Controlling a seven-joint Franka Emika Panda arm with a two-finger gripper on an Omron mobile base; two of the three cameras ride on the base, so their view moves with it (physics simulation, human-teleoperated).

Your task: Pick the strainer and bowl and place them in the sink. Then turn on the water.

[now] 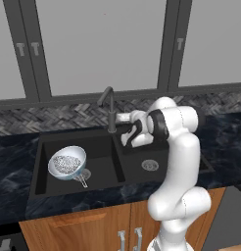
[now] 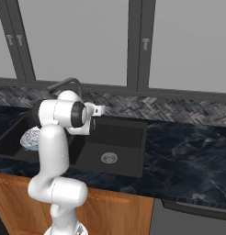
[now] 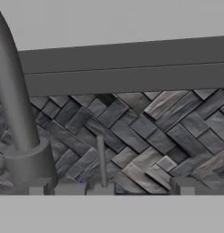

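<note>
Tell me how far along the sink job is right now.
Done: the white ceramic bowl sits in the left basin of the black double sink, with the silver wire-mesh strainer inside it. In hand: the open gripper is beside the dark gooseneck faucet, gripping nothing. Left: turning on the water; no stream is visible.

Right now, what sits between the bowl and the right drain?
In the left base view, the sink's divider wall stands between the bowl and the right drain.

bowl [image 2: 31, 139]: in plain view | faucet [image 3: 16, 113]: whole in view | strainer [image 1: 67, 164] handle: barely discernible
</note>
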